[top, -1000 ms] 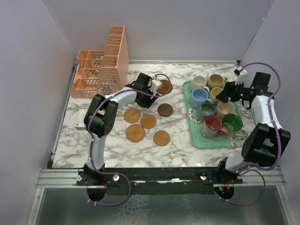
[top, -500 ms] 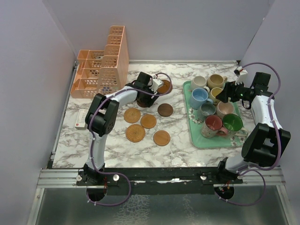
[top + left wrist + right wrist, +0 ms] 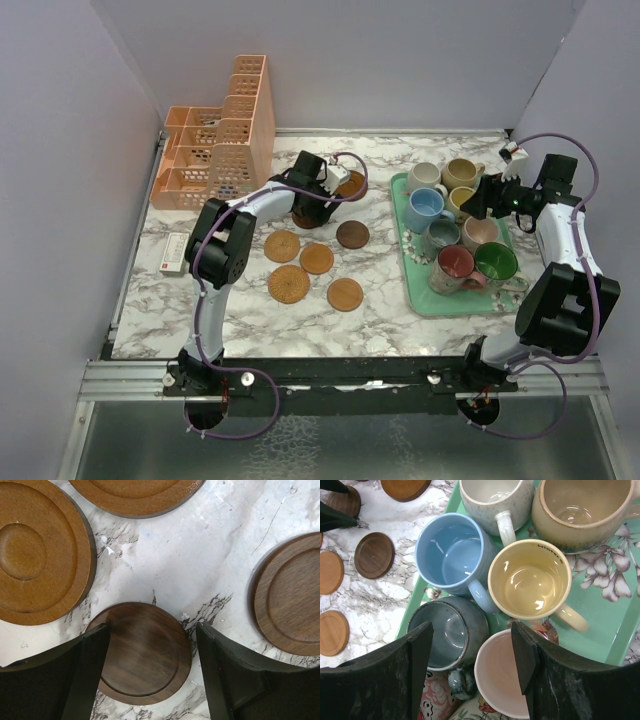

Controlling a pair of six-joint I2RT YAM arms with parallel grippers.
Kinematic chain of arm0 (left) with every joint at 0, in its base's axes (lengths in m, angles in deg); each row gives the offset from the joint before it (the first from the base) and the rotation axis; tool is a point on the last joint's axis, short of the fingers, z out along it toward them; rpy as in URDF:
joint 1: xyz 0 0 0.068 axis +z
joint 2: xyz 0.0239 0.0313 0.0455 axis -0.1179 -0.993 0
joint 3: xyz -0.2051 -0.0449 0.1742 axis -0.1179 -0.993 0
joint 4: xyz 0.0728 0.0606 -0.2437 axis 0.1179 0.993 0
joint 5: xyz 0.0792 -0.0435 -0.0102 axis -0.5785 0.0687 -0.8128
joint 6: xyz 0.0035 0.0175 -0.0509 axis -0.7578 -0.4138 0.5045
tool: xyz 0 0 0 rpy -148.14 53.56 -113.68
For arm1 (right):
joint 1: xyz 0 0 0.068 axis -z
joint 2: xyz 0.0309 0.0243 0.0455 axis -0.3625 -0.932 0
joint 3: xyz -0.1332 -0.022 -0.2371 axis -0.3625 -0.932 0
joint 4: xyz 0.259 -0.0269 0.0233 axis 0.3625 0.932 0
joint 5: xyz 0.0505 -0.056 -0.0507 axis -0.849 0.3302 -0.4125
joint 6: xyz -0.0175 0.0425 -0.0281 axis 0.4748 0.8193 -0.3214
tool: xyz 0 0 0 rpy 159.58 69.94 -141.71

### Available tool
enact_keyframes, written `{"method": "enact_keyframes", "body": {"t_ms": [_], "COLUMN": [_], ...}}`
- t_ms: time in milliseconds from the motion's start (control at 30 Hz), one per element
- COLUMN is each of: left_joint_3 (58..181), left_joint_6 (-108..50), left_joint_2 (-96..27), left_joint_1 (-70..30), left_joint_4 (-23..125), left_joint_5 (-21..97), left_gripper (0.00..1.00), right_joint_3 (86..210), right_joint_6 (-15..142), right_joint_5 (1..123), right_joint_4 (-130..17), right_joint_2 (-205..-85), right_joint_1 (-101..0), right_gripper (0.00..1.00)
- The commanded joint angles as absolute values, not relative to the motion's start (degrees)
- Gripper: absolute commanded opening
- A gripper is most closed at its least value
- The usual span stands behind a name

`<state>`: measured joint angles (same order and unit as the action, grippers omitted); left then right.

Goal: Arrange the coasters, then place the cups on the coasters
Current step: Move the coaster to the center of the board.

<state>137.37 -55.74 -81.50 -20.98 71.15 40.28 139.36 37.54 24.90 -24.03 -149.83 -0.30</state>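
**Left arm.** The left pincer [image 3: 150,629] is spread. Its fingers [image 3: 87,675] stand one on each side of a dark brown coaster [image 3: 142,655], which lies flat on the marble worktop [image 3: 210,565]. In the wrist view only the left finger overlaps the disc's rim, and contact cannot be told. In the top view this pincer is at the far middle of the worktop, just right of the peach organiser [image 3: 215,150].

**Coasters.** All lie flat on the worktop, left of the tray:
- An orange-brown coaster [image 3: 353,183] lies just beyond the left pincer.
- A second dark coaster [image 3: 352,234] lies nearer, towards the tray.
- Four lighter coasters [image 3: 317,258] form a loose group near the middle; none touches another.

**Right arm.** The right pincer [image 3: 472,630] is spread and grips nothing. It hangs above the cups, over the gap between the grey cup [image 3: 447,632] and the pink cup [image 3: 502,672].

**Cups.** All eight stand upright and packed close on the mint-green tray [image 3: 412,292] at the right. No cup is on a coaster.
- Far row: cream cup [image 3: 425,177] and tan cup [image 3: 460,172].
- Next row: blue cup [image 3: 447,550] and yellow cup [image 3: 530,577].
- Near end: red cup [image 3: 456,266] and green cup [image 3: 496,262].

**Other item.** A small white box [image 3: 172,253] lies near the left edge
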Motion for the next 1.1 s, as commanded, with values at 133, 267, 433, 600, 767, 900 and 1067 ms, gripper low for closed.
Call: {"method": "enact_keyframes", "body": {"t_ms": [133, 267, 433, 600, 767, 900, 1067], "left_joint_3": [137.66, 137.66, 138.53, 140.28, 140.87, 139.84, 137.72], "left_joint_6": [-53.88, -54.03, -54.76, -55.62, -56.11, -57.76, -59.77], "left_joint_2": [-83.49, -82.54, -81.13, -79.73, -78.06, -76.74, -75.86], "left_joint_1": [-21.00, -21.00, -21.00, -21.00, -21.36, -23.37, -26.86], "left_joint_4": [73.69, 73.66, 73.89, 73.99, 73.92, 73.62, 73.03], "left_joint_5": [44.35, 43.72, 43.05, 43.27, 46.96, 48.35, 49.29], "left_gripper": [0.72, 0.72, 0.74, 0.75, 0.76, 0.79, 0.84], "right_joint_3": [140.51, 140.58, 140.60, 140.61, 140.72, 140.82, 140.81], "right_joint_6": [36.70, 36.70, 36.66, 36.70, 36.70, 36.71, 36.66], "right_joint_5": [23.64, 23.64, 23.55, 23.46, 23.50, 23.55, 23.47], "right_joint_4": [-23.35, -23.34, -23.25, -23.29, -23.16, -23.16, -23.05], "right_joint_2": [-150.18, -150.23, -150.37, -150.38, -150.43, -150.46, -150.48], "right_joint_1": [-0.51, -0.51, -0.51, -0.51, -0.51, -0.51, -0.51], "right_gripper": [0.65, 0.65, 0.65, 0.65, 0.65, 0.65, 0.65]}}
